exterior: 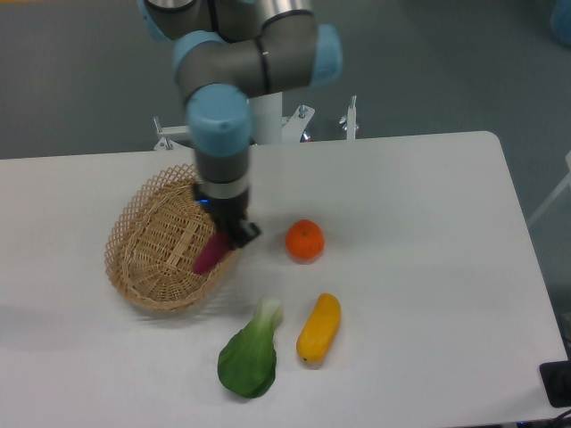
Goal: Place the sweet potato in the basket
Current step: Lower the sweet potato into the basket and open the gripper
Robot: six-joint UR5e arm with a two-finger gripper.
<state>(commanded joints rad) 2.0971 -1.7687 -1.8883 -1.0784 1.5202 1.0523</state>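
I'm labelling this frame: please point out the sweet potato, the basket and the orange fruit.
sweet potato (208,255): fixed camera, lower purple end.
basket (134,234): fixed camera, left rim.
orange fruit (304,240): fixed camera, its centre.

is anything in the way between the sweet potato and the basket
Nothing visible. The gripper holds the sweet potato over the basket, above its right side. The basket looks empty beneath it, and the orange sits off to the right on the table.
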